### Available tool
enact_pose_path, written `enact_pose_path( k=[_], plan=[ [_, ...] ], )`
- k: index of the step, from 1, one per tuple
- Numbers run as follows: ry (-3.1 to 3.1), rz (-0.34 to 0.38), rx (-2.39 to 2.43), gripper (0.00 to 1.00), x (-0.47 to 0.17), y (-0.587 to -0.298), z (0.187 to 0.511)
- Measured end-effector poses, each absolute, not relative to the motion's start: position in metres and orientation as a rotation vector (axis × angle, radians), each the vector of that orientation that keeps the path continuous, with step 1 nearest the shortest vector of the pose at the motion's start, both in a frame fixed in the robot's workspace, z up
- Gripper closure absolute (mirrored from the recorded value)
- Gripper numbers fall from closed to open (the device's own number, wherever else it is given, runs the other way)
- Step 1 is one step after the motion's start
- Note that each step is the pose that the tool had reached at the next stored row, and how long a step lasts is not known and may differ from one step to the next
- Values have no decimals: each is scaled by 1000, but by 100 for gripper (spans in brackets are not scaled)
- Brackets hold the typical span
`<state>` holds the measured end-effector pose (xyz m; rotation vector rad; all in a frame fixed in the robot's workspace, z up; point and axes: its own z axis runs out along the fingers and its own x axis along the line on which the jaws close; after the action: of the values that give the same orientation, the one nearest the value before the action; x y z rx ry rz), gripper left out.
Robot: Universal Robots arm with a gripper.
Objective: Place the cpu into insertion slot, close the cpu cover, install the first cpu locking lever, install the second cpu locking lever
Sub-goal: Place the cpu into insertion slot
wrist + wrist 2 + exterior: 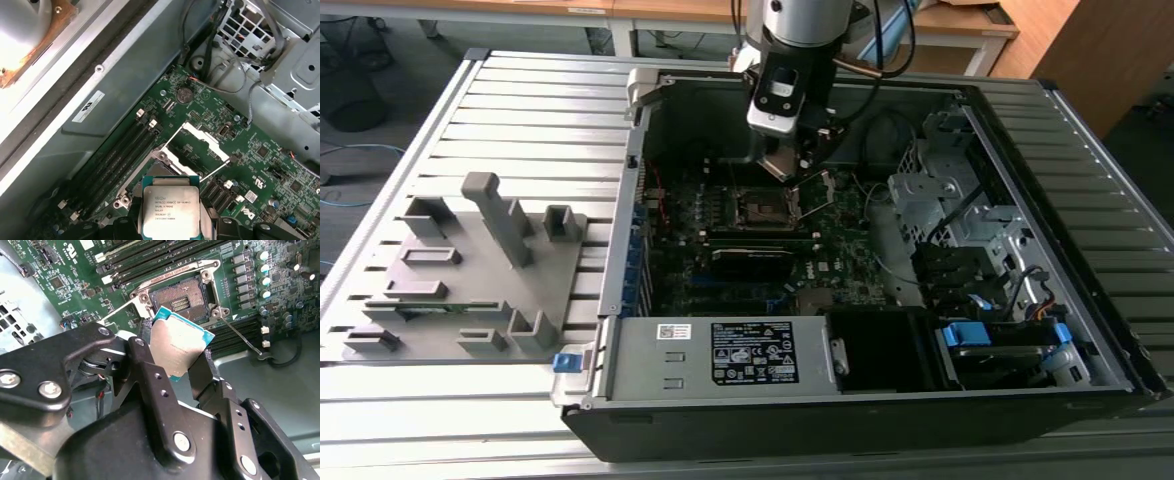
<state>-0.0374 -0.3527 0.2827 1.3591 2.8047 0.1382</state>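
The first step is in hand: the cpu [180, 340], a small flat square chip with a dull grey metal top and a green-blue edge, is clamped by two opposite edges between the black fingers of the claw [175, 357]. In the first wrist view the same chip [171, 210] hangs in front of the motherboard with its printed top facing the camera.

It is not yet seated. The insertion slot [182, 300], a square black socket with a dark centre and a metal rim, lies bare on the green board, apart from the chip and just beyond it. In the exterior view the claw [787, 165] hovers over that socket [761, 207] inside the open black computer case, which stands on a slatted grey metal worktop [520, 110].

The cpu cover [200, 136], a thin silvery frame with a large square cut-out, stands swung open. A thin wire locking lever [240, 335] is sprung out to one side, so neither later step is done.

As I judge it, seating the chip calls for squaring its edges to the socket rim, bringing it level, and lowering it straight and gently, since the socket contacts would likely bend under a skewed or forced drop.
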Motion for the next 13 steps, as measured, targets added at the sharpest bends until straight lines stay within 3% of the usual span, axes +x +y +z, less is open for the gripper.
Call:
enact_pose_path(
  k=[13],
  plan=[
    [2785,137,1397,46,-37,-353,282]
  ],
)
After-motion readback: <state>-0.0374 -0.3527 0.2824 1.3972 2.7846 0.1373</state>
